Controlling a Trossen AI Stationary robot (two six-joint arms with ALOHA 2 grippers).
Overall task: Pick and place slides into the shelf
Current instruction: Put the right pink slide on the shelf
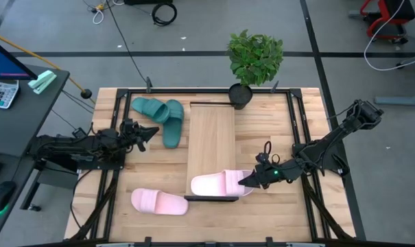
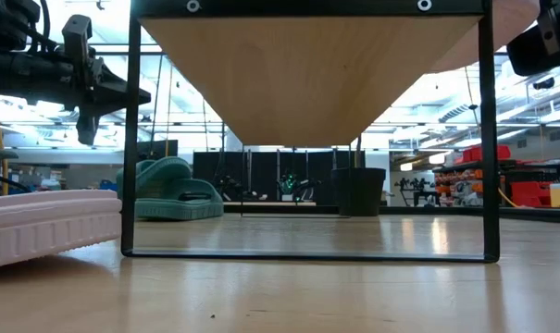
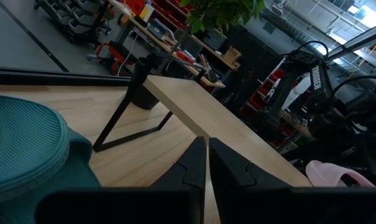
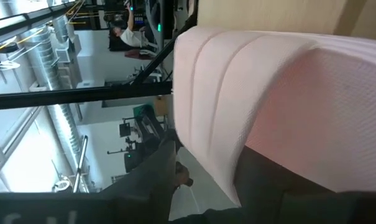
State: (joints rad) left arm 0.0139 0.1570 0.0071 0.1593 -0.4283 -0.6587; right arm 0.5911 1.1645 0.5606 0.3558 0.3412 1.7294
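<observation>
The shelf (image 1: 210, 137) stands in the middle of the table. One pink slide (image 1: 217, 184) lies across its near end, with the strap end past the shelf's right edge. My right gripper (image 1: 250, 180) is part open at that end. A second pink slide (image 1: 159, 202) lies sole-down on the table at the near left. Two teal slides (image 1: 159, 115) lie on the table left of the shelf's far end. My left gripper (image 1: 151, 132) waits shut beside the teal slides, touching nothing. My right gripper has the pink slide's ribbed strap (image 4: 215, 155) between its two fingers (image 4: 153, 186), at the end that sticks out past the shelf's right edge. The fingers come nearly level from the table's right side. The slide lies level over the shelf's top.
A potted plant (image 1: 252, 62) stands at the shelf's far right corner. Black metal rails (image 1: 300, 137) run along the table's sides. The shelf's dark end frame (image 2: 307, 139) stands close to the table's near edge. There is bare tabletop right of the shelf.
</observation>
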